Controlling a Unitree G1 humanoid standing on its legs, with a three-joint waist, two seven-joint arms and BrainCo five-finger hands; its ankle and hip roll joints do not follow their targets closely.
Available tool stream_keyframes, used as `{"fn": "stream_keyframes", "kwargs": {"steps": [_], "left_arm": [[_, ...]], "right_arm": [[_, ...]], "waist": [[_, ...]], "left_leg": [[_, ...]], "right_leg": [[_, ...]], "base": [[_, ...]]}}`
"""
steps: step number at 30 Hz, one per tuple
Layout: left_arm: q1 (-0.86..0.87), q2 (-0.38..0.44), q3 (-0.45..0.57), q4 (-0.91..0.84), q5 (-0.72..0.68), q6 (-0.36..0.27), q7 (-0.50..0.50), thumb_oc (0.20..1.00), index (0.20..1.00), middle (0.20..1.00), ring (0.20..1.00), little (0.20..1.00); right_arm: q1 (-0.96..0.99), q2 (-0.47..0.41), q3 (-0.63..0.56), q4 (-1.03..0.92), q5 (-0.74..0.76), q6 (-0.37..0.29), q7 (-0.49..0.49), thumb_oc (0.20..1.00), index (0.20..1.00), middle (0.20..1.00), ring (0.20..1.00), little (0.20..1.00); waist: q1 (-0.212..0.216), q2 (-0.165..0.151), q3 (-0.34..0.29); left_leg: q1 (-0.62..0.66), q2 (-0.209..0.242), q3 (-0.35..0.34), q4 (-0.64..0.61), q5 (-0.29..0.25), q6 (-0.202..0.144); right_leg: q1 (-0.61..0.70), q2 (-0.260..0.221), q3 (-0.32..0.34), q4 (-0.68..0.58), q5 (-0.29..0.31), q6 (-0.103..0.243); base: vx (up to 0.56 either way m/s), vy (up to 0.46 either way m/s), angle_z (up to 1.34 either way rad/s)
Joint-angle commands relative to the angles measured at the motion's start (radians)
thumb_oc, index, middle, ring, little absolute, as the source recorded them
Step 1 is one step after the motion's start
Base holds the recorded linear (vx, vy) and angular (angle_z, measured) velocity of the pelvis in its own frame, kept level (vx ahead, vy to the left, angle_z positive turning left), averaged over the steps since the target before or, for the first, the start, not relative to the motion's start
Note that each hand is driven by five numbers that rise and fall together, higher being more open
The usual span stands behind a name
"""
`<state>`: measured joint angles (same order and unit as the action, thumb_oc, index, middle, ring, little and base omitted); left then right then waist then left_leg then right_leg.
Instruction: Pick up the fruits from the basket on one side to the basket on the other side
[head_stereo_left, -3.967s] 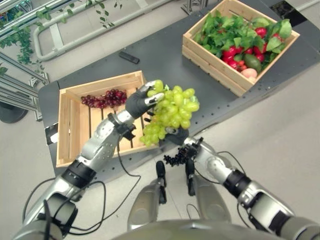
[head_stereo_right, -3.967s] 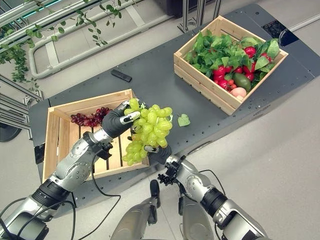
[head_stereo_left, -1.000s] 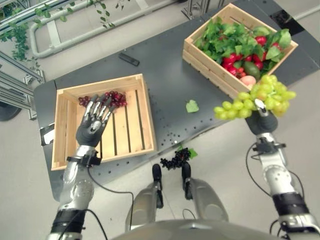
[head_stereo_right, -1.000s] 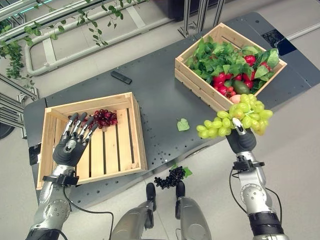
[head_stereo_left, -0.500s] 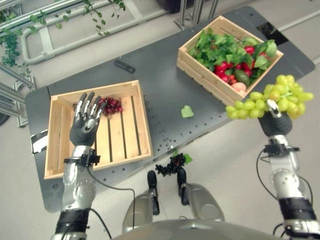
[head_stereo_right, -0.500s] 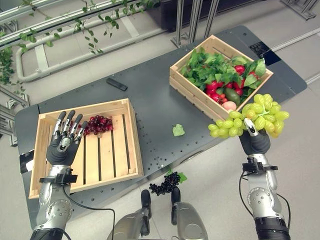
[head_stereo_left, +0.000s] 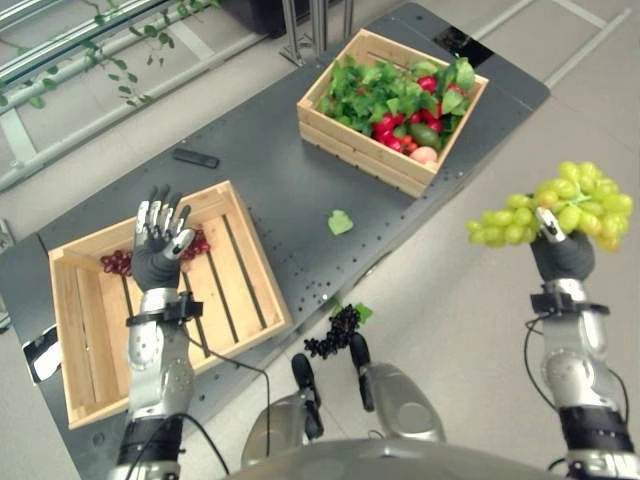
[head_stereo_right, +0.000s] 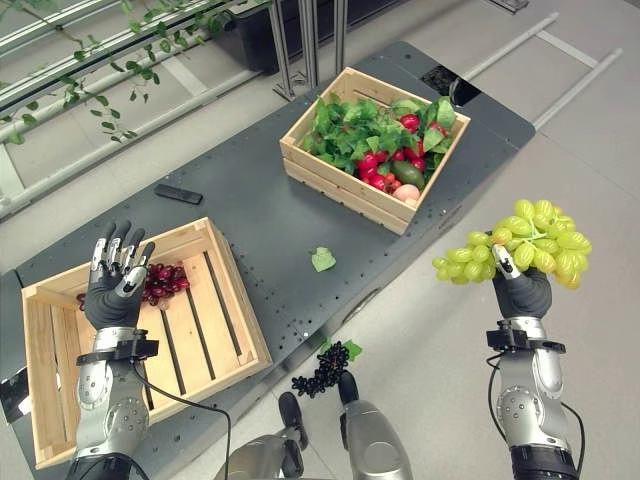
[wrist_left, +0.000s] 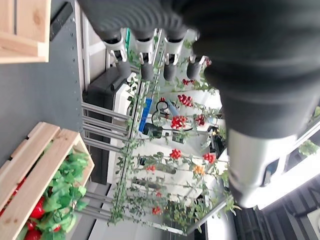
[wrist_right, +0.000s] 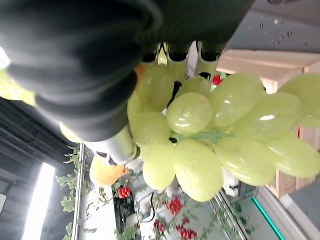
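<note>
Right hand (head_stereo_right: 523, 293) raised off the table's near edge, fingers curled round the green grapes (head_stereo_right: 520, 243), held aloft over the floor, well apart from both crates. Left hand (head_stereo_right: 112, 282) upright above the slatted crate (head_stereo_right: 215, 330), fingers straight and spread, holding nothing. Red grapes (head_stereo_right: 160, 279) lying in that crate's far corner. Farther right on the dark table (head_stereo_right: 265, 220), the full crate (head_stereo_right: 372, 150) of leaves and produce. Dark grapes (head_stereo_right: 322, 369) on the floor below the table edge.

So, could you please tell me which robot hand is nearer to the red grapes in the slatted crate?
Left. The left robot hand is raised open beside the red grapes; the right robot hand holds green grapes off the table's near side.
</note>
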<state>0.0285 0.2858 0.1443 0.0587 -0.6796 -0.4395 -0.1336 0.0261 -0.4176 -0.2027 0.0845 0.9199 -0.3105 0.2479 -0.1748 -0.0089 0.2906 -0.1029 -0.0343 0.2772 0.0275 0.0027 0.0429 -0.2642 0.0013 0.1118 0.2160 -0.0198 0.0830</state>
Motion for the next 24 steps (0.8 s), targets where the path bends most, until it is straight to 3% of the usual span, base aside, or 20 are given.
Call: {"fn": "stream_keyframes", "kwargs": {"steps": [1,2,3,4,6,8,9,10,11,13,15,17,24], "left_arm": [[-0.022,0.037,0.038,-0.078,0.070,-0.086,0.020,1.000,1.000,1.000,1.000,1.000],[-0.032,0.044,0.034,-0.091,0.089,-0.101,0.036,1.000,1.000,1.000,1.000,1.000],[-0.034,0.054,0.039,-0.101,0.102,-0.108,0.049,1.000,1.000,1.000,1.000,1.000],[-0.033,0.062,0.046,-0.110,0.108,-0.113,0.056,1.000,1.000,1.000,1.000,1.000],[-0.037,0.073,0.053,-0.126,0.106,-0.120,0.076,1.000,1.000,1.000,1.000,1.000],[-0.038,0.075,0.056,-0.130,0.106,-0.120,0.079,1.000,1.000,1.000,1.000,1.000],[-0.027,0.081,0.069,-0.135,0.111,-0.117,0.086,1.000,1.000,1.000,1.000,1.000],[-0.022,0.083,0.075,-0.137,0.114,-0.116,0.087,1.000,1.000,1.000,1.000,1.000],[-0.015,0.088,0.087,-0.147,0.119,-0.121,0.094,1.000,1.000,1.000,1.000,1.000],[-0.005,0.086,0.091,-0.148,0.117,-0.120,0.091,1.000,1.000,1.000,1.000,1.000],[0.009,0.071,0.099,-0.141,0.117,-0.115,0.089,1.000,1.000,1.000,1.000,1.000],[0.018,0.065,0.103,-0.138,0.122,-0.114,0.092,1.000,1.000,1.000,1.000,1.000],[0.022,0.061,0.084,-0.131,0.139,-0.106,0.101,1.000,1.000,1.000,1.000,1.000]], "right_arm": [[-0.060,-0.012,-0.078,-0.086,-0.051,-0.108,-0.027,0.200,0.200,0.200,0.200,0.200],[-0.072,-0.004,-0.070,-0.086,-0.052,-0.124,-0.039,0.200,0.200,0.200,0.200,0.200],[-0.083,0.000,-0.058,-0.089,-0.056,-0.130,-0.045,0.200,0.200,0.200,0.200,0.200],[-0.088,0.003,-0.048,-0.097,-0.062,-0.133,-0.050,0.200,0.200,0.200,0.200,0.200],[-0.098,-0.004,-0.022,-0.100,-0.066,-0.135,-0.063,0.200,0.200,0.200,0.200,0.200],[-0.095,-0.006,-0.018,-0.102,-0.067,-0.131,-0.063,0.200,0.200,0.200,0.200,0.200],[-0.093,-0.009,-0.008,-0.108,-0.073,-0.122,-0.062,0.200,0.200,0.200,0.200,0.200],[-0.095,-0.011,-0.005,-0.106,-0.073,-0.119,-0.060,0.200,0.200,0.200,0.200,0.200],[-0.103,-0.014,0.003,-0.101,-0.072,-0.120,-0.062,0.200,0.200,0.200,0.200,0.200],[-0.107,-0.017,0.007,-0.100,-0.075,-0.118,-0.060,0.200,0.200,0.200,0.200,0.200],[-0.101,-0.019,0.001,-0.096,-0.071,-0.113,-0.058,0.200,0.200,0.200,0.200,0.200],[-0.097,-0.022,0.001,-0.100,-0.072,-0.113,-0.055,0.200,0.200,0.200,0.200,0.200],[-0.071,-0.050,-0.017,-0.121,-0.068,-0.110,-0.042,0.200,0.200,0.200,0.200,0.200]], "waist": [[-0.006,-0.025,0.007],[-0.020,-0.032,0.019],[-0.010,-0.035,0.025],[0.008,-0.032,0.029],[0.046,-0.015,0.032],[0.049,-0.014,0.029],[0.076,-0.010,0.023],[0.085,-0.009,0.013],[0.106,-0.010,0.008],[0.115,-0.018,0.003],[0.133,-0.038,-0.021],[0.134,-0.037,-0.020],[0.111,-0.038,-0.016]], "left_leg": [[-0.015,-0.030,-0.008,0.148,-0.159,0.015],[-0.016,-0.027,0.023,0.139,-0.163,0.007],[-0.024,-0.013,0.048,0.135,-0.150,0.003],[-0.028,0.006,0.074,0.129,-0.138,-0.001],[-0.028,0.036,0.110,0.112,-0.120,-0.005],[-0.024,0.039,0.117,0.100,-0.112,-0.007],[-0.016,0.060,0.165,0.086,-0.095,-0.003],[-0.005,0.060,0.162,0.078,-0.114,-0.008],[-0.001,0.073,0.197,0.076,-0.109,-0.008],[0.003,0.073,0.207,0.071,-0.108,-0.012],[0.004,0.079,0.239,0.067,-0.095,-0.031],[0.000,0.107,0.269,0.079,-0.076,-0.052],[-0.004,0.156,0.256,0.090,-0.030,-0.085]], "right_leg": [[-0.049,-0.095,0.020,0.045,0.081,0.098],[-0.067,-0.113,0.027,0.025,0.138,0.130],[-0.084,-0.119,0.000,0.019,0.148,0.129],[-0.102,-0.134,-0.069,0.041,0.138,0.122],[-0.098,-0.186,-0.253,0.127,0.071,0.086],[-0.082,-0.194,-0.288,0.145,0.045,0.078],[-0.037,-0.205,-0.383,0.229,-0.020,0.059],[-0.015,-0.208,-0.391,0.243,-0.057,0.067],[0.013,-0.230,-0.445,0.268,-0.074,0.067],[0.042,-0.228,-0.449,0.246,-0.082,0.064],[0.129,-0.193,-0.463,0.058,-0.078,0.059],[0.145,-0.159,-0.465,0.002,-0.077,0.053],[0.161,-0.102,-0.444,-0.027,-0.102,0.020]], "base": [[-0.10,0.145,-0.25],[-0.12,0.115,-0.38],[-0.17,0.147,-0.74],[-0.16,0.115,-1.03],[-0.15,0.116,-1.30],[-0.09,0.073,-1.26],[-0.01,0.086,-0.65],[-0.04,0.076,-0.66],[0.02,-0.028,-0.75],[-0.02,-0.112,-1.08],[0.00,-0.217,-0.64],[0.01,-0.199,-0.48],[0.01,-0.170,-0.25]]}}
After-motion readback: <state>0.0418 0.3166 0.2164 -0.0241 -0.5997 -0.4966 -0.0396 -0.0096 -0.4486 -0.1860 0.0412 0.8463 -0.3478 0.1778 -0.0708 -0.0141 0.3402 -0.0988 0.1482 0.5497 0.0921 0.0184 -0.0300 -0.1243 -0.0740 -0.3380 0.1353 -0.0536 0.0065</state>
